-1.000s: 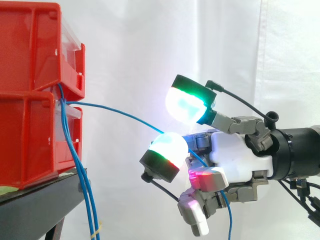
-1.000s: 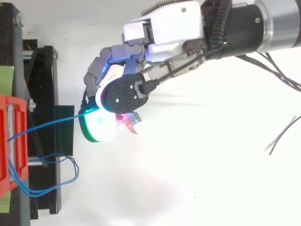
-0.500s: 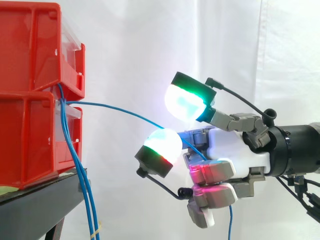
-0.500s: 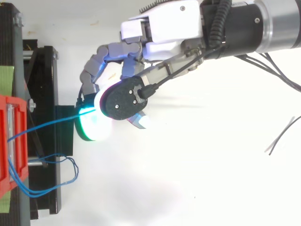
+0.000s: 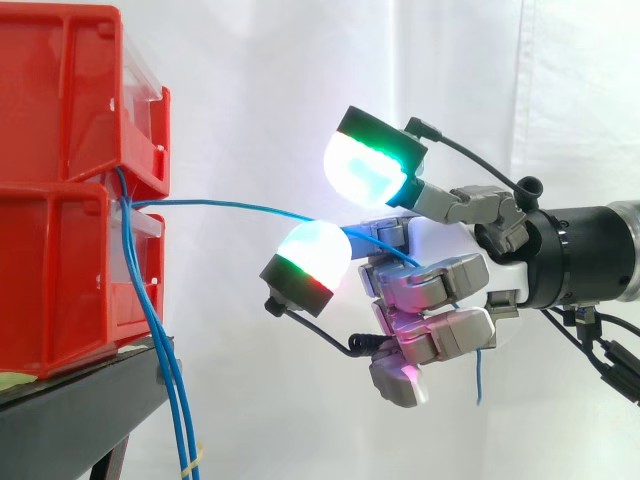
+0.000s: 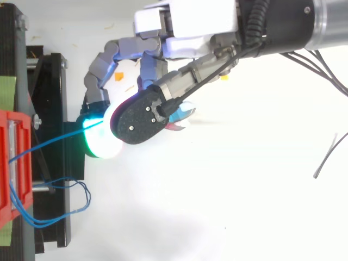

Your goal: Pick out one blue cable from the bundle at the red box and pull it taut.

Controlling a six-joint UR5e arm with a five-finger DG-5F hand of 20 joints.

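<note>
Two red bins (image 5: 60, 100) are stacked on a black stand (image 5: 80, 410) at the left. A bundle of blue cables (image 5: 150, 320) hangs from the gap between them. One blue cable (image 5: 230, 208) leaves the bundle and runs rightward, sagging a little, into my hand (image 5: 440, 290). The lower fingers are curled round it, and its free end (image 5: 478, 380) dangles below the palm. Two fingertips (image 5: 305, 265) glow white, green and cyan above and left of the cable. From above, the cable (image 6: 49, 144) spans from the red bin (image 6: 8, 163) to the hand (image 6: 185, 22).
Loose loops of the other blue cables (image 6: 76, 201) lie over the black stand (image 6: 51, 109) in the top view. A white curtain hangs behind. A thin dark wire (image 6: 326, 157) lies on the white floor at the right.
The lower fingers have curled tighter round the blue cable. The hand has shifted slightly toward the bins, and the cable's free end has risen from below the frame to just under the palm.
</note>
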